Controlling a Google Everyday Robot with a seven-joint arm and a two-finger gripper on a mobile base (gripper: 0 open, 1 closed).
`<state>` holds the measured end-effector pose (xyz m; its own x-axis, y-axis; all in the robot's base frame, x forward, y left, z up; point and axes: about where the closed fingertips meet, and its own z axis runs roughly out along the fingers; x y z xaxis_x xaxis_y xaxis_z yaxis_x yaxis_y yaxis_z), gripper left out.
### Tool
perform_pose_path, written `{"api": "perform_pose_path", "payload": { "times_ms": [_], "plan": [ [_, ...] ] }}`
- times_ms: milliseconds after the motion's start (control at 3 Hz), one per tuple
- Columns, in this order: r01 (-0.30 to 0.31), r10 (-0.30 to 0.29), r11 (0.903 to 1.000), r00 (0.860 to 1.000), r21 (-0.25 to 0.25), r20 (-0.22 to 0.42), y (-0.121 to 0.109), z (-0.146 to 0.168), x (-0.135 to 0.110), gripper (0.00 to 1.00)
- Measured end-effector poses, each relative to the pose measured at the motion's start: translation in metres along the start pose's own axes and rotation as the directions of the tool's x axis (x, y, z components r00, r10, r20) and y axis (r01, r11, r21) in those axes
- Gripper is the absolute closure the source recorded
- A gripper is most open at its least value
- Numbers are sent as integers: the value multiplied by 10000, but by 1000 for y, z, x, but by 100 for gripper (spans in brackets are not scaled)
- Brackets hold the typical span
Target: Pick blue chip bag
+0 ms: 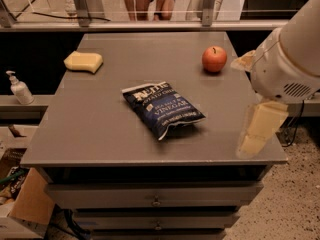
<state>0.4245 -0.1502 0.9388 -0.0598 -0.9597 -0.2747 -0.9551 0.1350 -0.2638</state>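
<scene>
Gripper [257, 131] hangs at the right side of the view, over the near right corner of the table [95, 134], pointing down and slightly toward the camera. It holds nothing, and it is wide open. It sits well apart from the bag [162, 109], to the bag's right and a little nearer the front edge.

The arm [285, 69] enters from the upper right. Its bulky white housing is above the gripper, near the table's right edge.

The bag lies flat close to the middle of the table, somewhat toward the front. Its long axis runs on a diagonal from far left to near right. The end with the large white brand lettering points to the far left, and the crumpled end with a white edge points to the near right. "Vinegar" reads across its middle.

An apple [214, 59] stands upright near the far right of the table, between the bag and the arm's housing. A sponge [83, 61] rests near the far left corner. Both are apart from the bag. A pump bottle [19, 88] stands on a ledge left of the table.
</scene>
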Motion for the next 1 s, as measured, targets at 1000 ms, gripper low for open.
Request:
{"api": "perform_pose_path", "payload": {
  "times_ms": [1000],
  "plan": [
    [1820, -1735, 9814, 9771, -615, 1229, 17, 99, -87, 0]
  ]
}}
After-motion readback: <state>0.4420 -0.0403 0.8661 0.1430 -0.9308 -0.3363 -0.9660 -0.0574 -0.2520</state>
